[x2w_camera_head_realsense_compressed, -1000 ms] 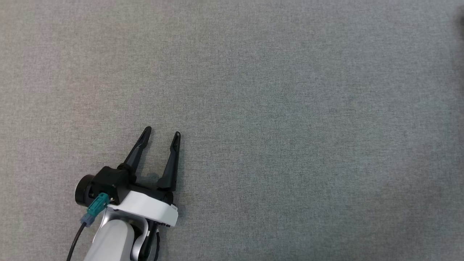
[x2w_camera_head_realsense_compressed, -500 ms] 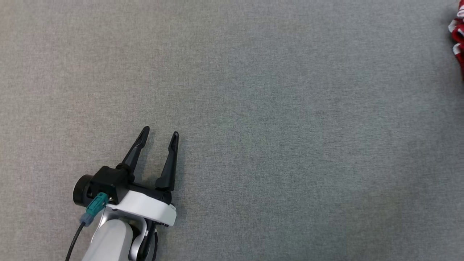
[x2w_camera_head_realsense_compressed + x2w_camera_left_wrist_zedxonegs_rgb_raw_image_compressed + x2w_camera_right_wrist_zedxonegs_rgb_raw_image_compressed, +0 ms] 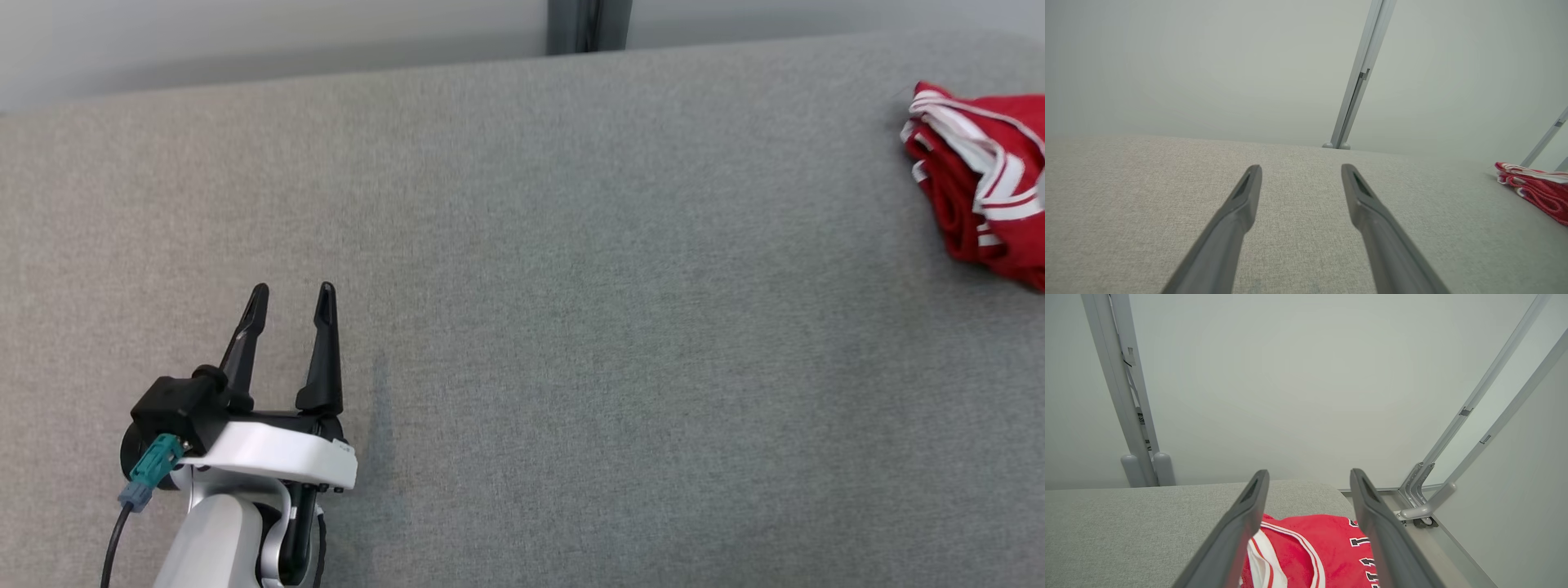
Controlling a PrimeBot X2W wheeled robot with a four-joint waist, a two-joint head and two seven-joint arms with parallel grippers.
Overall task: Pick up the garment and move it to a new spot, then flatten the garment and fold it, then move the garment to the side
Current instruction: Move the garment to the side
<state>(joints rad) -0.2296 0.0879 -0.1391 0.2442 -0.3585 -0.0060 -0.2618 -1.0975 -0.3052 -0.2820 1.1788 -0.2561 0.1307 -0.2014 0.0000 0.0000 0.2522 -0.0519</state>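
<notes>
Red garment (image 3: 984, 192), looks folded, at far right corner of grey table (image 3: 571, 269). Right gripper (image 3: 1309, 473) over it, jaws apart, empty; left gripper (image 3: 293, 287) spread, empty, front left. Likely final set-aside step; next, lift clear without snagging cloth.

Head view looks down on table (image 3: 571, 327); both wrist views low, facing wall (image 3: 1167, 61); all share garment (image 3: 967, 208).

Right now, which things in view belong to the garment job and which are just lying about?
Job:
- red garment with white stripes, folded at the right end of the grey fabric surface
- open left gripper
- open right gripper, poised by the garment

Just there:
- grey metal posts
- pale wall behind
</notes>
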